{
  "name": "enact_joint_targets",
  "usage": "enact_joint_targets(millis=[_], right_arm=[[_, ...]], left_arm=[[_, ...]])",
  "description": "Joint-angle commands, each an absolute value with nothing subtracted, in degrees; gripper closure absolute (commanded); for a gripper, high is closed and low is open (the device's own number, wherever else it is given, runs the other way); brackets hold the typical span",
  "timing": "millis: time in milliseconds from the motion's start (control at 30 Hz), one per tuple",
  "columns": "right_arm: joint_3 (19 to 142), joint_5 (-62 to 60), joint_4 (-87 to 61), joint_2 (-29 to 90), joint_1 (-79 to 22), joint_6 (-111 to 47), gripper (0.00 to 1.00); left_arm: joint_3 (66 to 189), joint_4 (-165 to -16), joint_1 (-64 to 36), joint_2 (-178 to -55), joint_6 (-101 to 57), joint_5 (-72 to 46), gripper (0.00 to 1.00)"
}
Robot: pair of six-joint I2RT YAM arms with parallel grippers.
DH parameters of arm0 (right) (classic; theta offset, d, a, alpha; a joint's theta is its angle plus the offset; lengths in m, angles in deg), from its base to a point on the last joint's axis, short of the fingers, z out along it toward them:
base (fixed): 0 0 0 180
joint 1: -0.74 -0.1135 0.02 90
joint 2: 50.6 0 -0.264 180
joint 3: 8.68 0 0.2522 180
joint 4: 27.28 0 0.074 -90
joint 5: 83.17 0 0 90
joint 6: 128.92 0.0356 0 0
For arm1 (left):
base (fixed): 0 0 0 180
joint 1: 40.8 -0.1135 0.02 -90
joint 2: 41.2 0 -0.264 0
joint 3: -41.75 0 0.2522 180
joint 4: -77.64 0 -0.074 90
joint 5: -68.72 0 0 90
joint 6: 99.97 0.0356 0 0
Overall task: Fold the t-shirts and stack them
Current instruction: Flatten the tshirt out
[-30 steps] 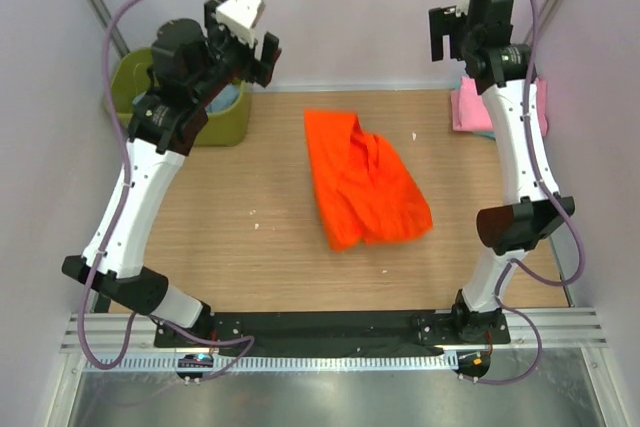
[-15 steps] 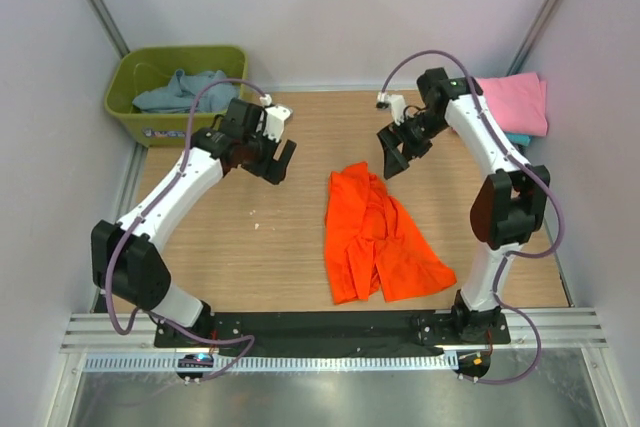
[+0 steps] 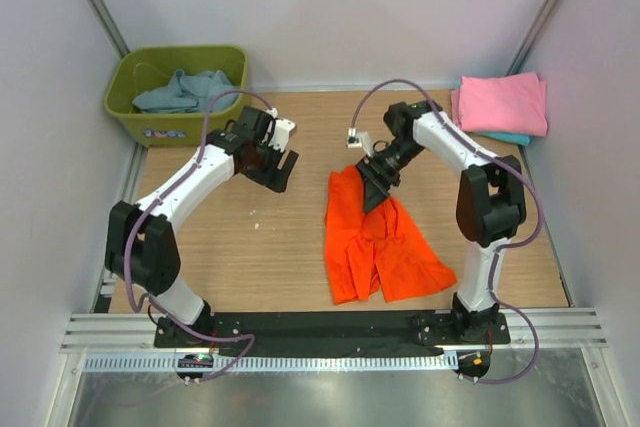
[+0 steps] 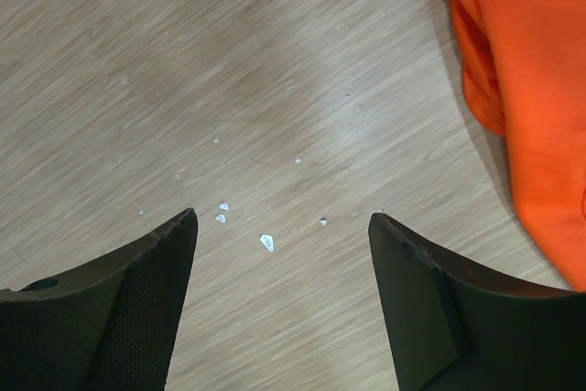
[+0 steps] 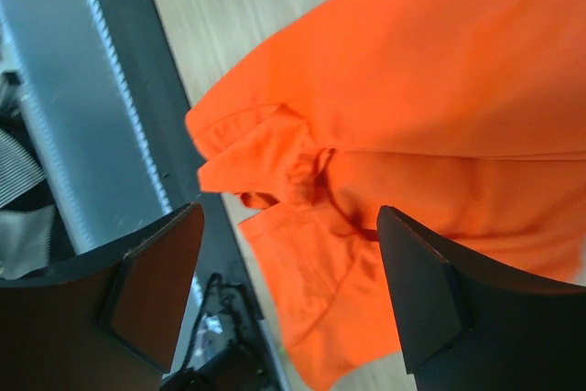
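Pale lilac walls box in a wood-grain table. On it the crumpled orange t-shirt lies right of centre, an olive tub holding a blue-grey shirt sits far left, and a folded pink shirt at the far right covers most of a teal one. The right gripper hangs over the orange shirt's far edge, fingers spread and pinching nothing, while the left gripper — likewise spread — hovers over bare wood with tiny white flecks.
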State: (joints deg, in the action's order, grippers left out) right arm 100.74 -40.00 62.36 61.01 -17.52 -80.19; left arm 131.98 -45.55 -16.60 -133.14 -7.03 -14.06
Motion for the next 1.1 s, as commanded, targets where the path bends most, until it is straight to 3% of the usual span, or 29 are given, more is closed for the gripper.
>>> enact_joint_targets(millis=[0,833,933,1067], right_arm=[[95.01,-41.60,63.40,61.99,-19.90,-80.23,0.19],[92.09,-35.80,68.66,70.16,-25.71,-86.03,0.27],[90.86,-33.43,68.31,70.16,-26.15,-84.89,0.39],[89.81,-29.91,67.96,70.25,-26.33,-83.04,0.47]], left_arm=[[134.60,-47.38,-16.89,-134.53,-7.08,-17.93,0.23],[139.62,-48.17,-20.06,-136.03,-5.66,-20.76,0.23],[139.88,-48.52,-20.76,-136.38,-6.28,-20.75,0.23],[140.32,-49.14,-21.73,-137.09,-6.89,-20.76,0.23]])
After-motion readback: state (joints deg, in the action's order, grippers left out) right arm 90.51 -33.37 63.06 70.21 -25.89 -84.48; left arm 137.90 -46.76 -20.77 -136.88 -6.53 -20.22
